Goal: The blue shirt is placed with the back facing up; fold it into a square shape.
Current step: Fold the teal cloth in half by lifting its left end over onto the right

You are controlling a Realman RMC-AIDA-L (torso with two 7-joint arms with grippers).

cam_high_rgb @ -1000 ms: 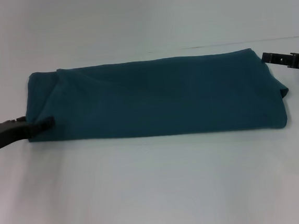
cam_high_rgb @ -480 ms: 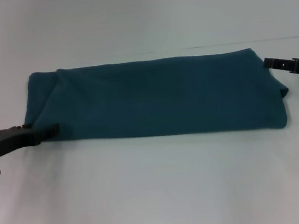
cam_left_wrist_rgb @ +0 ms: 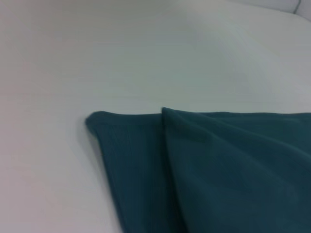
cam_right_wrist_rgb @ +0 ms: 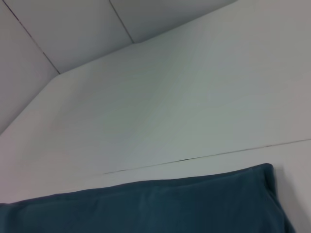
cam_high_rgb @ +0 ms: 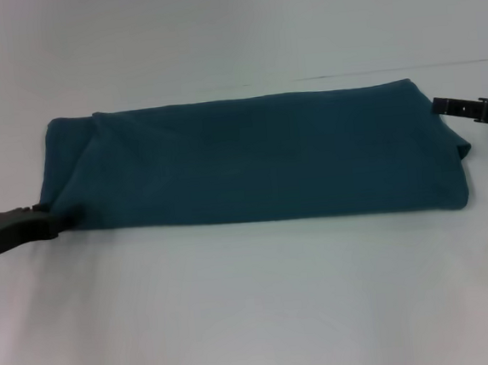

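The blue shirt (cam_high_rgb: 251, 160) lies flat on the white table (cam_high_rgb: 254, 301), folded into a long band that runs from left to right. My left gripper (cam_high_rgb: 53, 223) sits low at the band's near-left corner, its tip over the cloth. At the band's far-right corner is my right gripper (cam_high_rgb: 439, 104), raised above the table. The left wrist view shows a corner of the blue shirt (cam_left_wrist_rgb: 218, 170) with one layer lapped over another. In the right wrist view, an edge and a corner of the blue shirt (cam_right_wrist_rgb: 146, 208) lie against the table.
A thin seam (cam_high_rgb: 405, 69) runs across the table behind the shirt's right end. White wall panels (cam_right_wrist_rgb: 73, 29) rise beyond the table's far edge. Bare table surface lies in front of the shirt and on both sides.
My left gripper has barely moved and is still over the shirt's near-left corner. The right gripper has barely moved. The shirt has not moved.
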